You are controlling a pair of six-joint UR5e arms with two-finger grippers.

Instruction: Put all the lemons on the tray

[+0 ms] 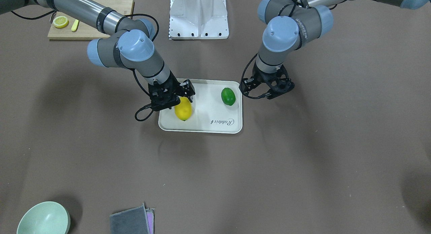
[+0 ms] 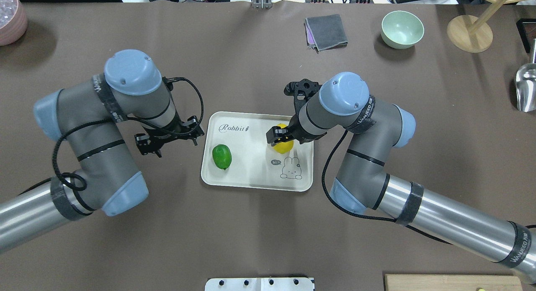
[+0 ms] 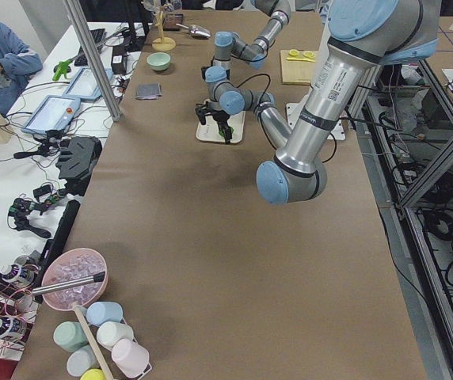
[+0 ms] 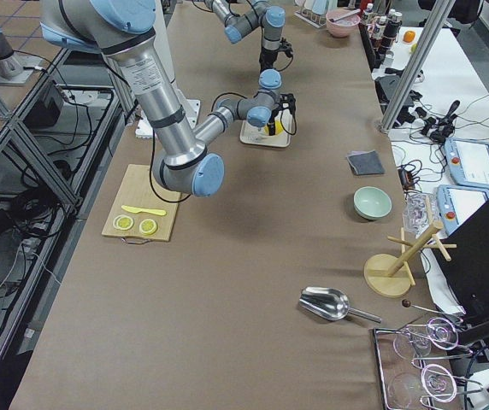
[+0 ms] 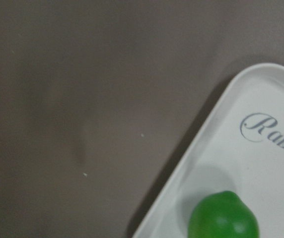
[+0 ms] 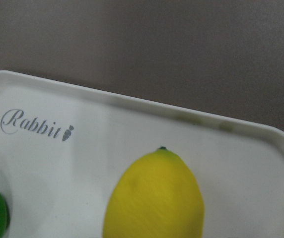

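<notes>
Yellow lemon [image 1: 183,110] under right gripper [image 1: 175,97], grip unclear; green lemon [image 1: 228,96] on tray [image 1: 208,124] beside open, empty left gripper [image 1: 267,92].

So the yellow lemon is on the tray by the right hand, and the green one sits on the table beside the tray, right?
Not quite. The green lemon lies on the tray too, apart from the yellow lemon, as the overhead view shows. The yellow lemon is indeed on the tray by the right hand.
</notes>
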